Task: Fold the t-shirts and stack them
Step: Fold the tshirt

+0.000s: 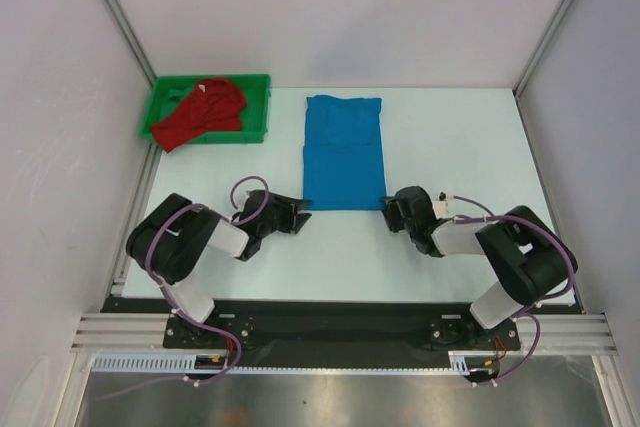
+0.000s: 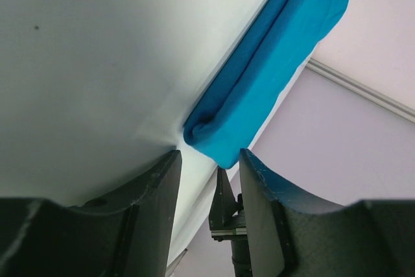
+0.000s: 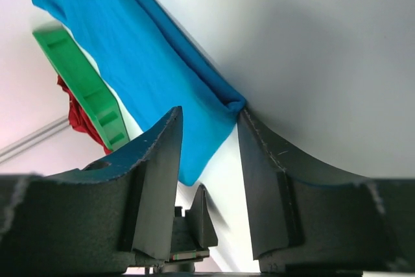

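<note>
Black jaws of the left arm (image 1: 185, 237) stand released, empty, framing the near left corner of the folded blue t-shirt (image 1: 344, 152); the jaws of the right arm (image 1: 520, 257), likewise released, bracket its near right corner. The shirt lies flat on the white surface (image 1: 450, 147). The red t-shirt (image 1: 203, 112) sits crumpled in the green tray (image 1: 258, 107), far left.

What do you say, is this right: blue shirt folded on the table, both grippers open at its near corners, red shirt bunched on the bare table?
One slip: the red shirt lies bunched in the green tray, not on the bare table, as the top external view shows. The rest holds.
</note>
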Controlling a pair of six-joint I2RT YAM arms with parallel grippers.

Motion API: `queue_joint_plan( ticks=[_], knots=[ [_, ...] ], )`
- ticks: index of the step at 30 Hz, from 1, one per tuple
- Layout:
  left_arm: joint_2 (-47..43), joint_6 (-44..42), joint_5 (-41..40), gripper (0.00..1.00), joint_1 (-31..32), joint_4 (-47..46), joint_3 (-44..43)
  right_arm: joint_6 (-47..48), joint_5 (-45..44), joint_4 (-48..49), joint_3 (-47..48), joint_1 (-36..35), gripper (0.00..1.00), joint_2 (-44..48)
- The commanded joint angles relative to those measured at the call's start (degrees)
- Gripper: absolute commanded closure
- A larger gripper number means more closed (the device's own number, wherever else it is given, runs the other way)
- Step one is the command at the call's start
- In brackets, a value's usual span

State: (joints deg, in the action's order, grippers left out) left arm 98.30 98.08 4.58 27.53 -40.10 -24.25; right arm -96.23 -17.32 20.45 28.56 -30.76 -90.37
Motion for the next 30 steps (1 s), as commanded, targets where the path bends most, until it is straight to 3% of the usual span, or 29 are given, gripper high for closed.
queue_joint_plan(
  ticks=[1, 19, 21, 23, 24, 25, 28, 30],
  knots=[
    [1.72, 0.09, -6.14, 0.51, 0.24, 9.42, 0.44, 0.51, -6.93, -13.94, -0.87, 0.0, 0.55, -2.88],
    [4.35, -0.61, -6.86, 0.62, 0.24, 9.95, -2.12, 2.27, -7.9, -16.23, 0.89, -1.14, 0.65, -3.24],
    [4.44, -1.22, -6.95, 0.66, 0.24, 9.6, -2.12, 2.53, -7.99, -16.05, 0.8, -1.32, 0.67, -3.24],
    [4.7, -2.1, -6.51, 0.73, 0.24, 8.99, -1.86, 3.41, -7.9, -15.26, 0.62, -1.23, 0.78, -3.24],
    [4.88, -2.45, -6.16, 0.76, 0.16, 8.37, -1.77, 3.67, -7.9, -15.09, 0.54, -1.23, 0.83, -3.32],
    [4.97, -2.81, -5.9, 0.8, 0.16, 7.76, -1.5, 4.81, -7.73, -13.95, 0.36, -1.14, 0.98, -3.32],
    [5.67, -3.6, -5.11, 1.0, 0.07, 3.72, 0.51, 6.31, -6.94, -12.37, -0.25, -0.79, 1.0, -3.15],
    [6.11, -5.09, -3.63, 1.0, 0.07, 1.26, 1.04, 7.45, -6.41, -11.31, -0.78, -0.79, 1.0, -2.89]
  ],
)
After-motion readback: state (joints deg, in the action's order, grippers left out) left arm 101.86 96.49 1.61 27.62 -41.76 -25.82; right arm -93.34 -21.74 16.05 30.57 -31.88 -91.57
